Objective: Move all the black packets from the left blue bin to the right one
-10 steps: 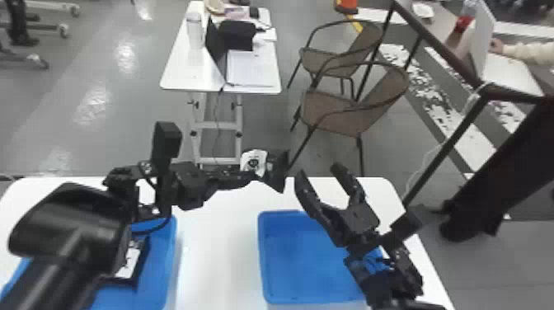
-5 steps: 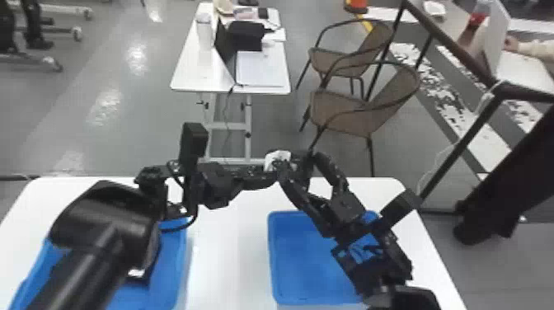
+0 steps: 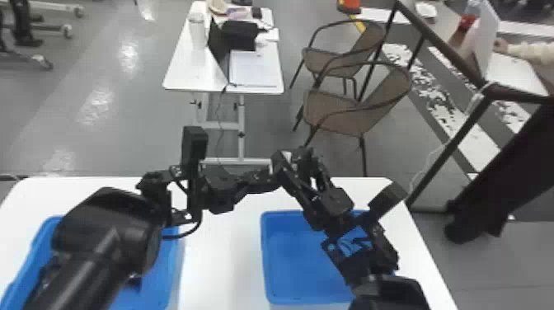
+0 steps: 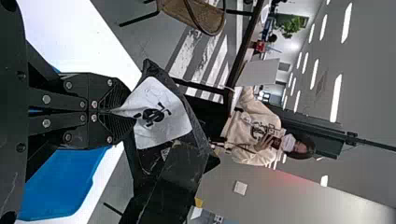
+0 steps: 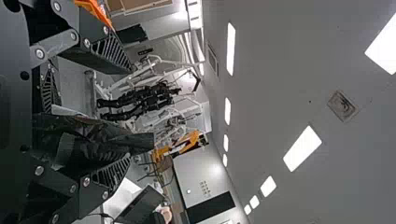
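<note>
My left gripper (image 3: pixel 267 176), above the table between the bins, is shut on a black packet with a white label (image 3: pixel 286 156). In the left wrist view the left gripper (image 4: pixel 111 112) pinches a corner of the label side (image 4: pixel 163 122). My right gripper (image 3: pixel 293 157) meets it from the right, fingers apart on either side of the packet. The right wrist view has this packet (image 5: pixel 88 142) between the open fingers of the right gripper (image 5: pixel 129 115), nearer the lower one. The left blue bin (image 3: pixel 170 264), partly behind the left arm, holds something dark (image 3: pixel 134 282).
The right blue bin (image 3: pixel 283 257) stands below the right arm, which covers part of it. Both bins are on a white table (image 3: pixel 220 255). Beyond its far edge are brown chairs (image 3: pixel 342 111) and another white table (image 3: pixel 185 70).
The right gripper has come left from a spot apart to stand around the packet, its fingers still apart. The left gripper keeps its hold. The head view has shifted slightly.
</note>
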Controlling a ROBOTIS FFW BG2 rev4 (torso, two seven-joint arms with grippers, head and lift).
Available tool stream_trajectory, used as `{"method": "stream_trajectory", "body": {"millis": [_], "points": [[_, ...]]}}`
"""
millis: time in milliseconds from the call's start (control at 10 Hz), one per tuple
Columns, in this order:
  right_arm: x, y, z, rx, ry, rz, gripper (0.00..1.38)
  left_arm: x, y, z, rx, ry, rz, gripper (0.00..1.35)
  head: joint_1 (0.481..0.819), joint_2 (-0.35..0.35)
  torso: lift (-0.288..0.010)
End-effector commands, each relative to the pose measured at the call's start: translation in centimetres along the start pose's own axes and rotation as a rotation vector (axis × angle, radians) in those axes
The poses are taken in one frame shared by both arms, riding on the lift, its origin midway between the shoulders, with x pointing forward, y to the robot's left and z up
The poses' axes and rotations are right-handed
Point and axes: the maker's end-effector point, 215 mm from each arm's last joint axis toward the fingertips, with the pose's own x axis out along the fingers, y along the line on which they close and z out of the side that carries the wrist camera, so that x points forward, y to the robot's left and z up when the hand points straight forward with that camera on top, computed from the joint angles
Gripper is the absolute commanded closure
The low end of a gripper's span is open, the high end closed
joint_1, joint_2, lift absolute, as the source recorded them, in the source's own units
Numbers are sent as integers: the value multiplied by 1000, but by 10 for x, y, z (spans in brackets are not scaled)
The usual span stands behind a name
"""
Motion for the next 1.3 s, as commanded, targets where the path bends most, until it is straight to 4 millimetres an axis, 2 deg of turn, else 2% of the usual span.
{"method": "stream_trajectory", "body": {"millis": [0, 100, 300, 500, 600, 700, 800, 900, 1000, 1200], "points": [[0, -1, -3, 16, -4, -15, 1156, 0, -1, -1, -9, -5, 0, 1214, 695, -162, 0], [-3, -3, -6, 31, -5, -21, 1300, 0, 0, 0, -9, -6, 1, 1213, 695, -165, 0], [-7, -2, -11, 38, 4, -25, 1277, 0, 1, 7, 3, -30, 10, 1187, 695, -167, 0], [-9, -3, -15, 78, -3, -12, 1277, -1, 2, 14, 3, -75, 28, 897, 695, -166, 0], [-13, -8, -22, 108, -3, -29, 1277, -5, 6, 15, 9, -86, 43, 633, 695, -164, 0], [-20, -18, -25, 107, 2, -53, 1277, -21, 16, 12, 1, -97, 86, 392, 695, -165, 0], [-32, -36, -27, 102, 10, -94, 1277, -49, 34, 9, -4, -105, 166, 248, 695, -160, 0], [-48, -53, -35, 99, 28, -138, 1277, -84, 50, 4, -22, -125, 252, 163, 695, -148, 0], [-67, -68, -48, 106, 53, -190, 1277, -125, 67, 1, -43, -151, 355, 21, 695, -139, 0], [-106, -95, -84, 142, 115, -277, 1277, -206, 89, -9, -62, -155, 524, -2, 695, -84, 0]]}}
